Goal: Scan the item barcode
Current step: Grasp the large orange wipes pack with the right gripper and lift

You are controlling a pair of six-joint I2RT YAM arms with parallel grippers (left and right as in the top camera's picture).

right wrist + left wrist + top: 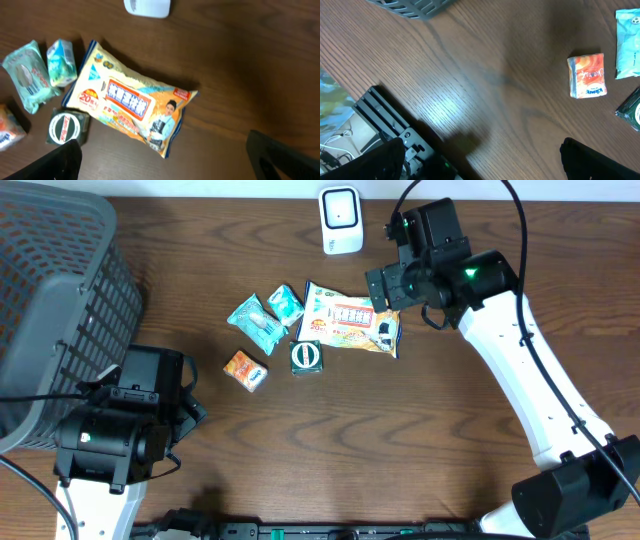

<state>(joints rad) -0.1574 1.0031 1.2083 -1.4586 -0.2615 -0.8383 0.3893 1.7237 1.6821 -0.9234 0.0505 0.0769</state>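
Several small items lie mid-table: a large orange-and-white snack bag (pixel 348 318) (pixel 135 107), a dark green packet (pixel 306 357) (pixel 67 127), two teal packets (pixel 256 322) (pixel 285 303) and an orange tissue pack (pixel 245 370) (pixel 587 75). No barcode shows on any of them. A white scanner (pixel 341 220) (pixel 147 7) stands at the far edge. My right gripper (pixel 385 285) (pixel 165 160) hovers open above the snack bag's right end, holding nothing. My left gripper (pixel 192 412) (pixel 485 165) is open and empty over bare wood, left of the tissue pack.
A grey plastic basket (pixel 50 300) fills the far left; its corner shows at the top of the left wrist view (pixel 415 7). The table's near edge and a black rail (pixel 385 117) lie close under the left gripper.
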